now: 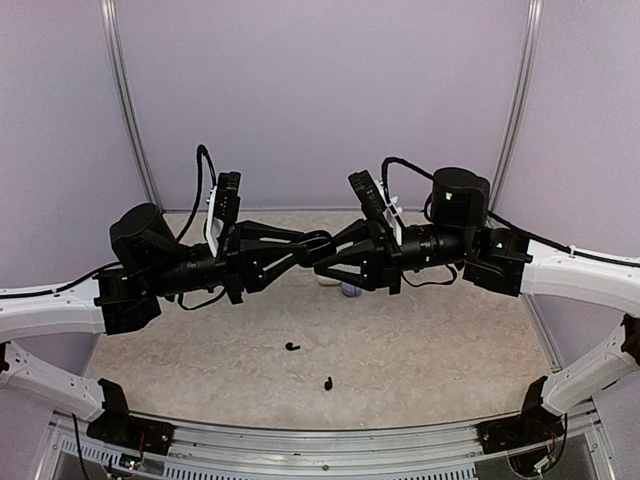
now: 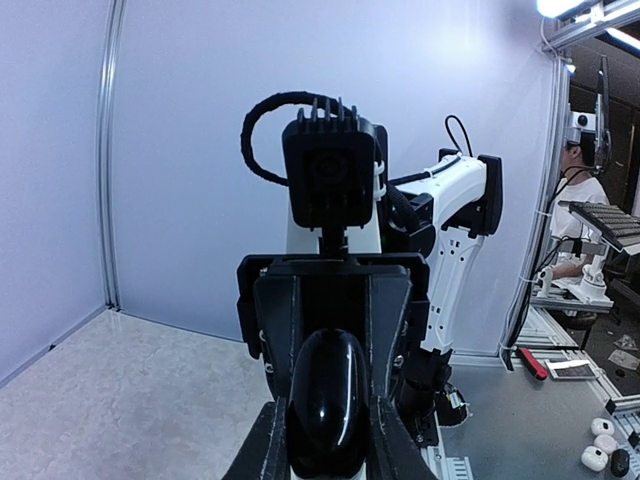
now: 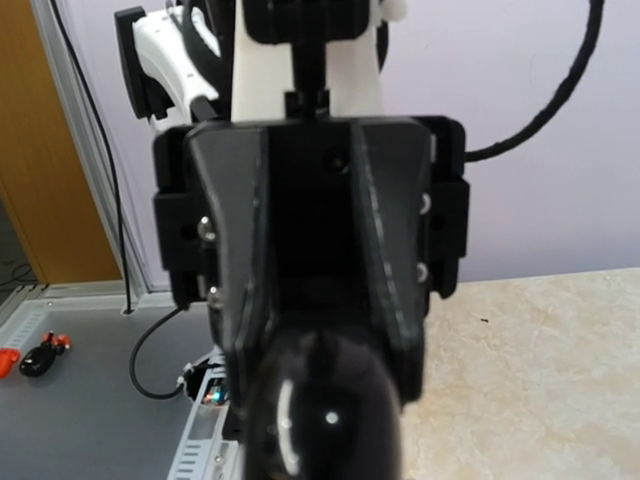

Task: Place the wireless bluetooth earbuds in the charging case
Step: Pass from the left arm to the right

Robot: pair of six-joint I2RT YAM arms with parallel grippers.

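A glossy black charging case (image 2: 325, 400) is held in the air between the two grippers, which meet tip to tip above the middle of the table. My left gripper (image 2: 328, 445) is shut on the case's near end. My right gripper (image 1: 326, 262) faces my left gripper (image 1: 304, 252), and its fingers (image 2: 272, 330) flank the case's far end. In the right wrist view the blurred case (image 3: 320, 410) fills the bottom and hides my own fingertips. Two black earbuds (image 1: 291, 346) (image 1: 328, 382) lie on the table in front. No other earbuds show.
A small pale lavender object (image 1: 350, 289) lies on the table under the right gripper, partly hidden. Purple walls enclose the table on three sides. A metal rail (image 1: 320, 440) runs along the near edge. Spare cases (image 2: 600, 445) lie on a bench outside.
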